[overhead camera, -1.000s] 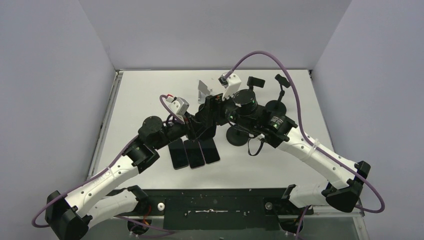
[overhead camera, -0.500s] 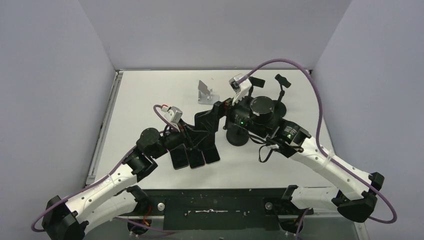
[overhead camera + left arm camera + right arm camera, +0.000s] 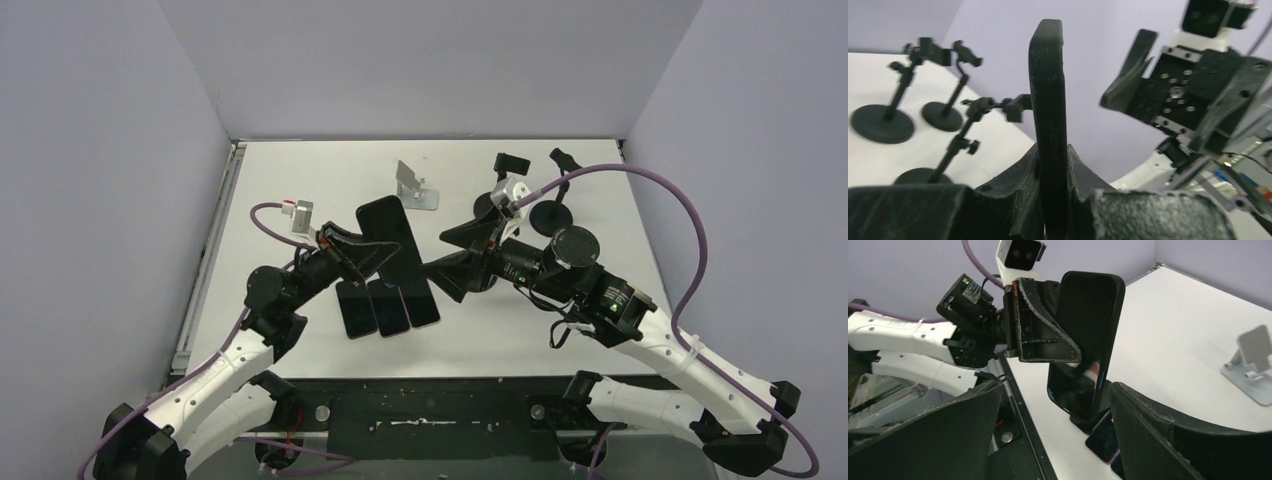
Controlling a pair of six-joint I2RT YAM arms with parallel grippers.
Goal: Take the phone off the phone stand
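A black phone (image 3: 388,236) is held upright in the air by my left gripper (image 3: 365,248), which is shut on its lower half. In the left wrist view the phone (image 3: 1048,100) stands edge-on between the fingers of that gripper (image 3: 1050,150). My right gripper (image 3: 450,256) is open and empty, just right of the phone and apart from it. In the right wrist view the phone (image 3: 1088,340) hangs ahead of the open gripper (image 3: 1054,390), not touching either finger. A black phone stand (image 3: 472,275) sits under the right gripper, partly hidden.
Three dark phones (image 3: 388,306) lie side by side on the white table below the held phone. A silver stand (image 3: 413,186) stands at the back centre. Two more black clamp stands (image 3: 553,208) stand at the back right. Grey walls enclose the table.
Both grippers were together at the phone. The left one has swung left and up with the phone in it. The right arm has drawn back to the right, its jaws open.
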